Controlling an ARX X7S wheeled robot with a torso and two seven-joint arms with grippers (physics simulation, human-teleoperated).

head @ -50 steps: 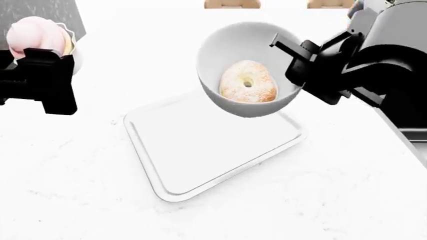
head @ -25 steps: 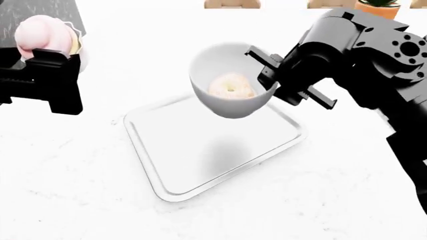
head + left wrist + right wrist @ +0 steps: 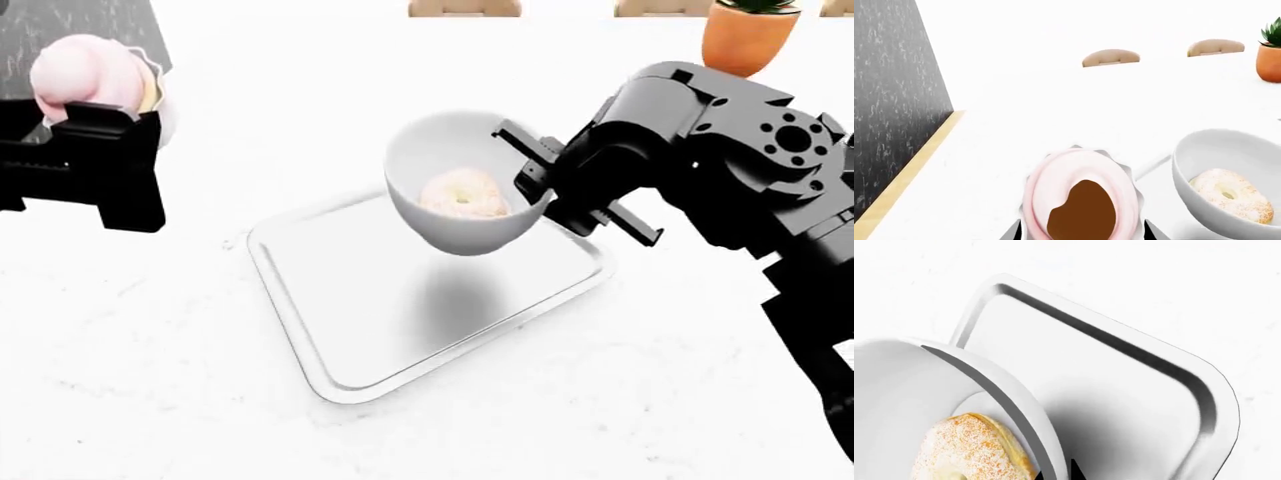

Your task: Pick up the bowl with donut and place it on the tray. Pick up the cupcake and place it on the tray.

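The white bowl (image 3: 461, 165) hangs just above the steel tray (image 3: 360, 330), casting a shadow on it. The sugared donut (image 3: 463, 193) lies inside. My right gripper (image 3: 537, 180) is shut on the bowl's right rim. In the right wrist view the fingertips (image 3: 1074, 471) pinch the bowl wall (image 3: 914, 390) beside the donut (image 3: 967, 450), with the tray (image 3: 1134, 400) below. At far left my left gripper (image 3: 83, 105) is shut on the pink cupcake (image 3: 83, 65), held in the air off the tray. The left wrist view shows the cupcake (image 3: 1081, 170) between the jaws, and the bowl (image 3: 1201, 160).
An orange plant pot (image 3: 747, 35) stands at the back right behind the right arm. Two tan chair backs (image 3: 461, 8) line the far edge. A dark speckled panel (image 3: 894, 100) with a wooden edge runs along the left side.
The right arm has carried the bowl down and slightly left over the tray and tipped it more level; its shadow now shows on the tray. The left gripper with the cupcake has barely moved.
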